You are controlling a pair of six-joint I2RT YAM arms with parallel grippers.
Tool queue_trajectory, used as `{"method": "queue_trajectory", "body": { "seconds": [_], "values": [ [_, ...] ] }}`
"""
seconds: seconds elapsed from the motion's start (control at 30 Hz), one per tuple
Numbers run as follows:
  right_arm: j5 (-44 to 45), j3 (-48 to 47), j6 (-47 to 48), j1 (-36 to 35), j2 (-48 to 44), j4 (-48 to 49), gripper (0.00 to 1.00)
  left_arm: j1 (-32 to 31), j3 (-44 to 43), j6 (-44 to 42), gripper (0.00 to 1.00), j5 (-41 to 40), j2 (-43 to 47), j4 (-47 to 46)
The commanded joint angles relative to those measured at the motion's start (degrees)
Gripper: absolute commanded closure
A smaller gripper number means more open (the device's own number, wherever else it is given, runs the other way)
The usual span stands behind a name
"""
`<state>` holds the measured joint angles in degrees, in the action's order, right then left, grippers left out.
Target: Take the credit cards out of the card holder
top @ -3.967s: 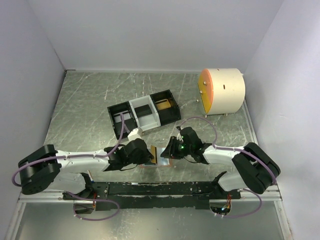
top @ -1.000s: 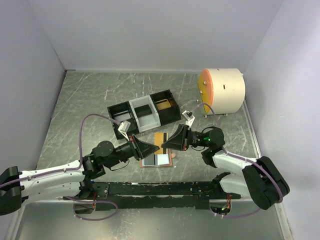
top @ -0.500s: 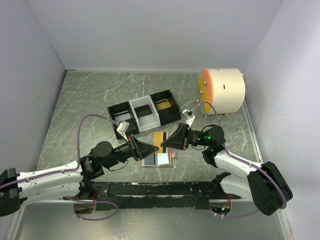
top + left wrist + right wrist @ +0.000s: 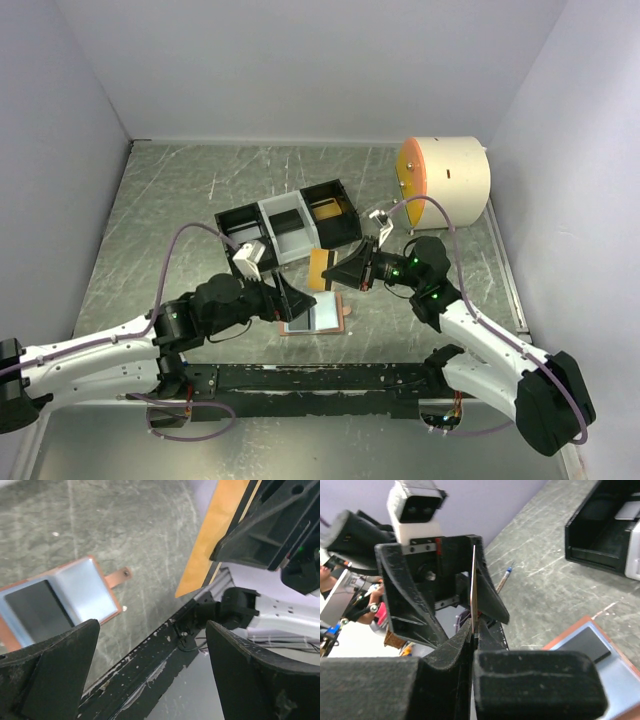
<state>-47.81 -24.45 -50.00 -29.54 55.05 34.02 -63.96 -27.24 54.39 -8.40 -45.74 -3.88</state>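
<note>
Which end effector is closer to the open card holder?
Left. The left end effector hangs open over the card holder; the right end effector, gripping an orange card, is past its far edge.

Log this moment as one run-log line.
right gripper: shut on orange card, held in air | left gripper: open, empty | card holder: lying open | dark card: in pocket

White arm links [image 4: 90, 358], black fingers [image 4: 50, 672], lilac cables [image 4: 168, 262]
</note>
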Motion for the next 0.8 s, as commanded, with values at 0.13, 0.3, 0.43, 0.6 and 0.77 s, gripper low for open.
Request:
{"method": "queue_trajectory", "body": {
  "seconds": [0.13, 0.3, 0.43, 0.6, 0.77],
  "values": [
    [7.68, -3.63, 8.64, 0.16, -1.78, -12.79, 1.00, -0.20, -14.43, -2.66, 0.00, -13.63, -5.85, 31.90],
    [11.05, -4.33, 11.95, 0.11, -2.72, -17.12, 1.00, -0.11, -15.95, -2.10, 0.00, -17.95, -6.71, 35.57],
    [14.39, -6.56, 17.82, 0.18, -2.55, -23.73, 1.00, 0.74, -19.13, -1.99, 0.00, -20.76, -10.53, 42.34],
    [20.38, -8.15, 22.61, 0.10, -2.87, -29.48, 1.00, 8.10, -21.55, -8.31, 0.00, -16.43, -14.29, 42.66],
    [25.21, -6.87, 26.72, 0.10, -5.99, -28.28, 1.00, 20.61, -23.51, -15.69, 0.00, -8.41, -15.88, 41.56]
  ]
}}
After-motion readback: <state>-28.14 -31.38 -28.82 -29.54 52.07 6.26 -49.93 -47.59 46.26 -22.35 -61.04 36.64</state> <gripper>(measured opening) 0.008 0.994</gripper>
